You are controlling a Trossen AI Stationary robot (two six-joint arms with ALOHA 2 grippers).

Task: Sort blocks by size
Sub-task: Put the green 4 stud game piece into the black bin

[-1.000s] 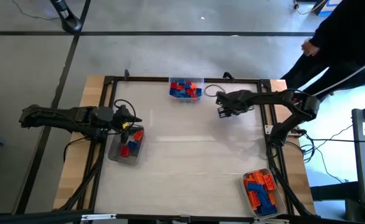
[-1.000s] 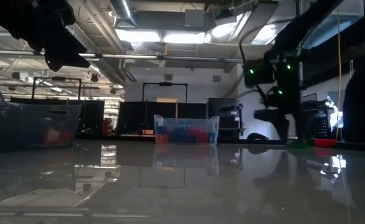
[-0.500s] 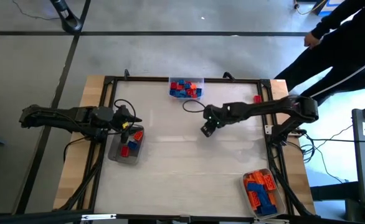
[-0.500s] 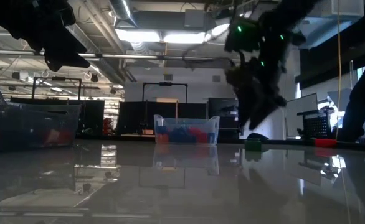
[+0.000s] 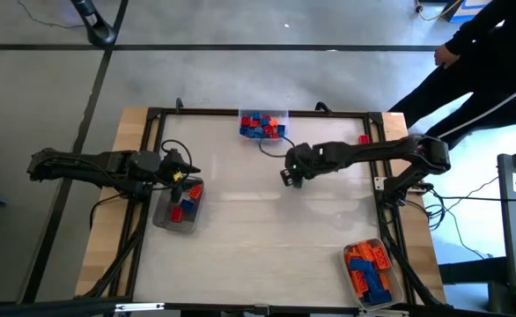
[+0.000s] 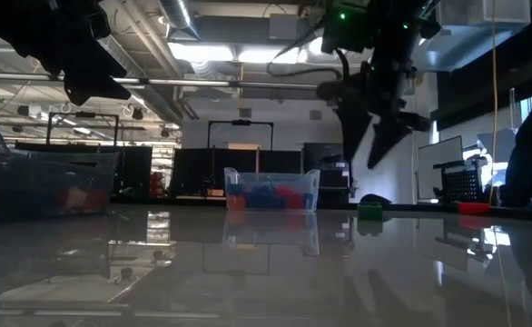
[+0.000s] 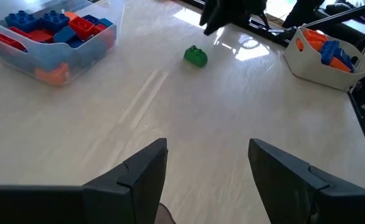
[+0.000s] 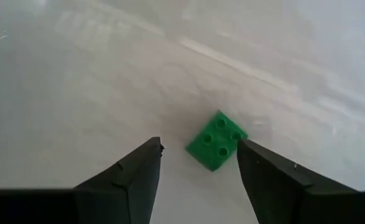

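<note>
- Right gripper (image 8: 198, 171) hangs above the pale tabletop (image 5: 267, 229) with its two dark fingers (image 8: 129, 177) spread apart and nothing between them.
- Just ahead of those fingertips lies a small green four-stud plastic brick (image 8: 217, 140), flat on the table, studs up, clear of both fingers.
- From above, this right gripper (image 5: 291, 173) sits out over the table's far middle, the green brick hidden beneath it there.
- Beyond it, at the far edge, a clear plastic tray of blue and red bricks (image 5: 263, 125) stands near.
- Well off on the arm's own side, at the near corner, a second clear tray holds orange and blue bricks (image 5: 371, 270).
- A lone small red brick (image 5: 364, 139) rests by the right rail, behind the right arm.
- Left gripper (image 7: 207, 165) waits across the table, fingers wide and empty, poised over a third clear tray with red bricks (image 5: 179, 208).
- A person in dark clothing (image 5: 487, 62) stands past the far right corner.
</note>
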